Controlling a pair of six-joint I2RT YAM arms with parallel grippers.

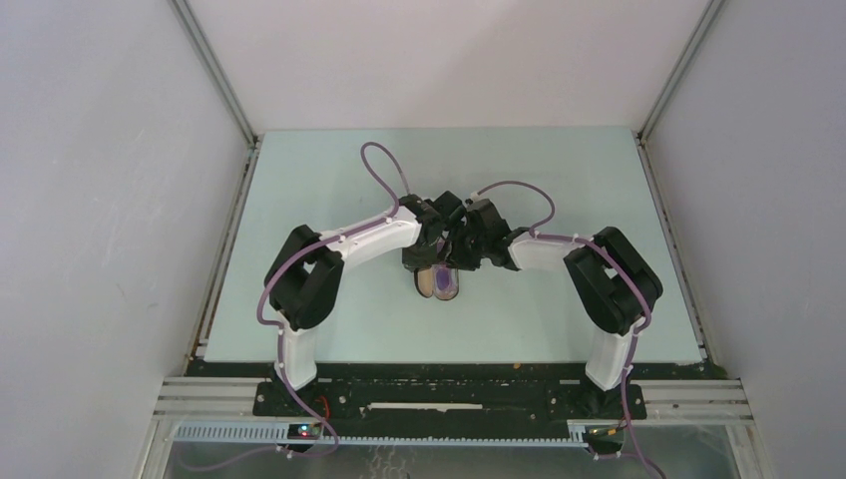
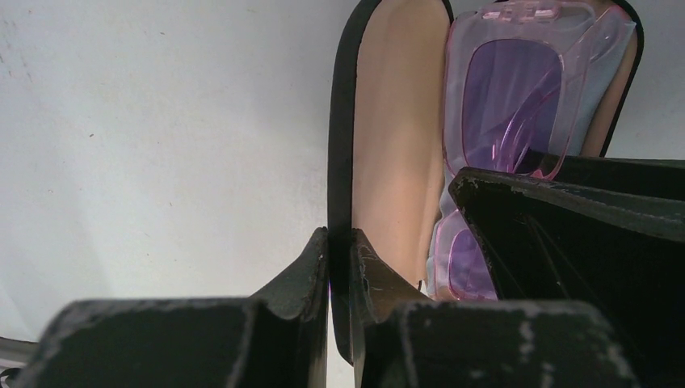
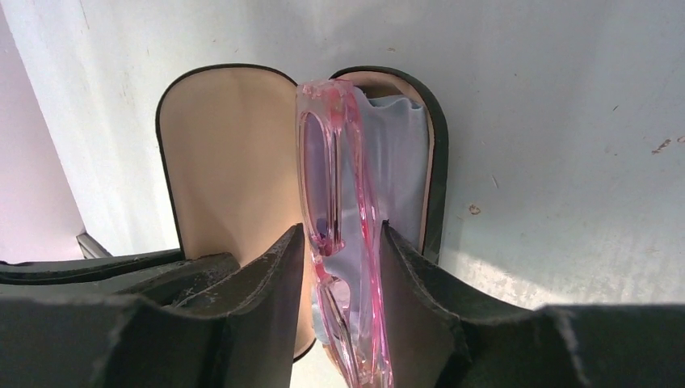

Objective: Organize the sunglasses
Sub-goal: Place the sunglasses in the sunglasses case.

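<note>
Right wrist view: your right gripper [image 3: 339, 271] is opening around the folded sunglasses [image 3: 333, 162], which stand on edge over the cloth [image 3: 400, 162] in the open case [image 3: 218, 153]. Your left gripper [image 2: 339, 246] clamps the case's wall. Open wider now and the frame may topple onto the rim. The two grippers nearly touch, so retreat outward over the table [image 1: 559, 319], where room lies.

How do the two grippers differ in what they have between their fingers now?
The left gripper is shut on the black case at its rim; the right gripper is opening around the sunglasses. Left gap is thin; right gap wider, spanning the folded frame. Both reach the open case.
</note>
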